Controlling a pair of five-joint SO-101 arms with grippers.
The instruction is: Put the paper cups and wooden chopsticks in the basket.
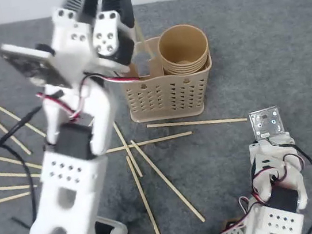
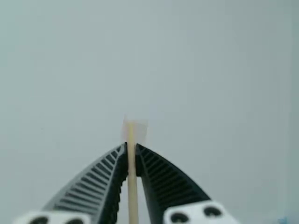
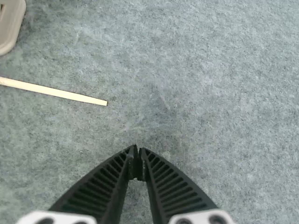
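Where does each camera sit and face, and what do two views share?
High: fixed overhead, looking down on basket, paper cups and both arms.
Left wrist: on the raised left arm, facing a blank wall; jaws shut on a chopstick.
Right wrist: on the low right arm, facing carpet; jaws shut, empty.
Shared: high and right wrist both show the loose chopstick beside the basket.

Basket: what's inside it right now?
A stack of paper cups fills the basket's right compartment. The left arm covers part of the left compartment, so its contents cannot be told; the left gripper is shut on a chopstick.
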